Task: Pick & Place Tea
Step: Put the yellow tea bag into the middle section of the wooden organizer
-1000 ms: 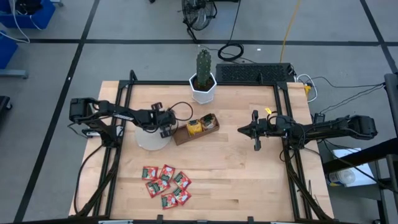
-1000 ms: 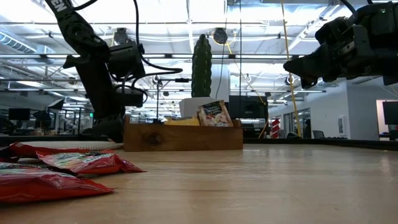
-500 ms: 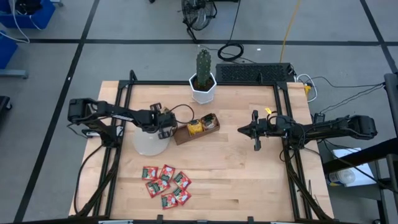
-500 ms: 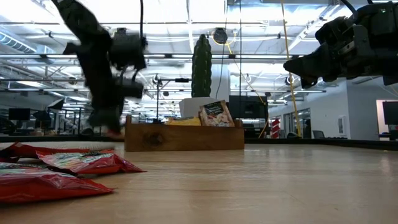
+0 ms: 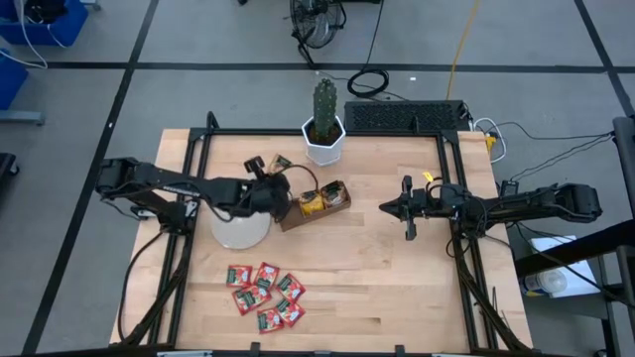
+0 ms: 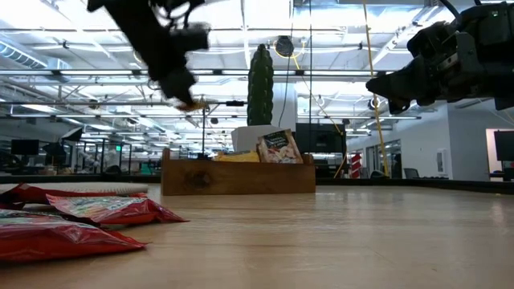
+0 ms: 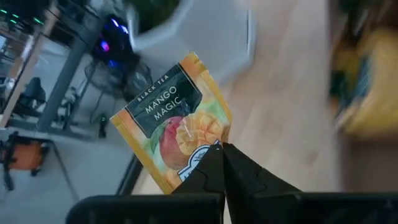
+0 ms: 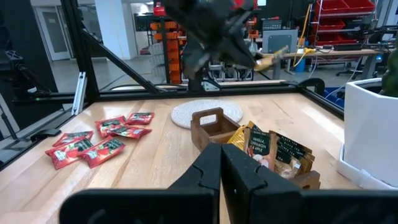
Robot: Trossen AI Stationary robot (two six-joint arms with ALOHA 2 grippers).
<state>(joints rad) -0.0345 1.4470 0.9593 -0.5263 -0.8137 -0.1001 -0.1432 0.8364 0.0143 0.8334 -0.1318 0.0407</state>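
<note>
Sachet (image 7: 177, 134) pinched in left gripper (image 7: 222, 147)

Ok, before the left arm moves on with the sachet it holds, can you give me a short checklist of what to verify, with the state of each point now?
1. Left gripper shut on the orange sachet: ok, pinched by one corner.
2. Sachet lifted off the table: ok; in the low view it hangs above the wooden tray.
3. Free compartment in the tray: ok, the end nearest the white disc looks empty in the right wrist view.
4. Right gripper out of the way: ok, shut, empty, off to the tray's right.
5. Cactus pot clear of the sachet: cannot tell.
6. Red sachets undisturbed: ok, in a pile near the front edge.
</note>
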